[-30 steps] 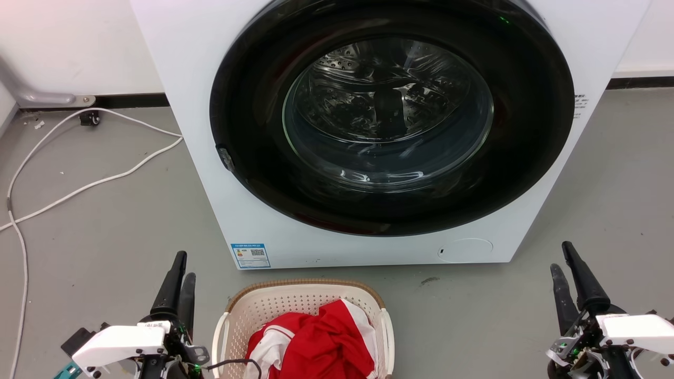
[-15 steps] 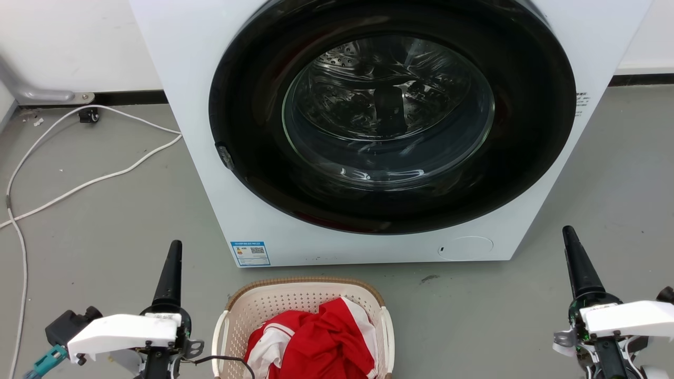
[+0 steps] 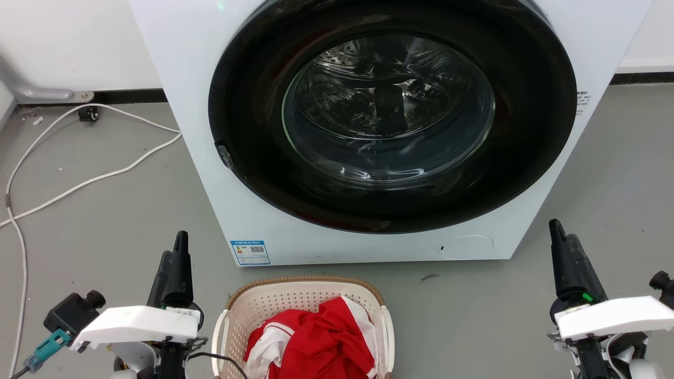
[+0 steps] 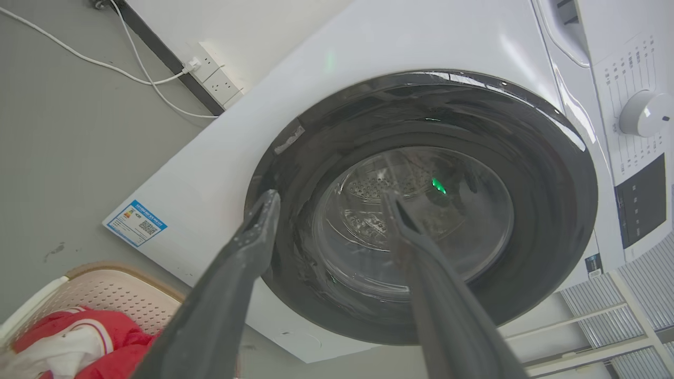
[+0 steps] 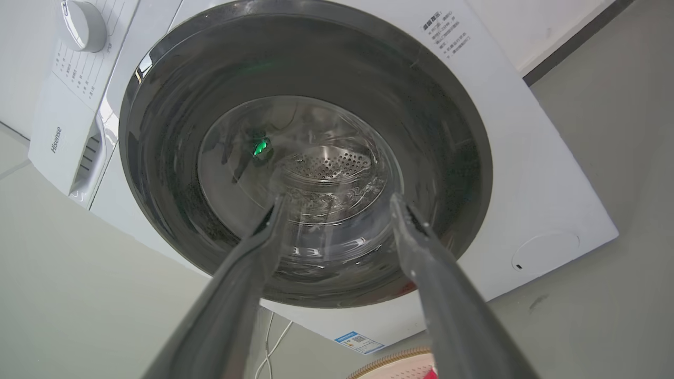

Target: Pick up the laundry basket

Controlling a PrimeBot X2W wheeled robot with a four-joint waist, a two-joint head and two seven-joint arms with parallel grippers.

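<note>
Head view: the laundry basket (image 3: pixel 301 285) sits between the left tool (image 3: pixel 175 246) and the right tool (image 3: pixel 559 238), nearer the left, touching neither. Both tools stand spread, gripping nothing.

Left tool (image 3: pixel 176 246), right tool (image 3: pixel 558 231): higher up

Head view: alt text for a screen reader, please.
A basket of red-and-white clothes sits on the grey floor in front of a white washer. The left gripper and right gripper flank the basket, neither touching it.
</note>
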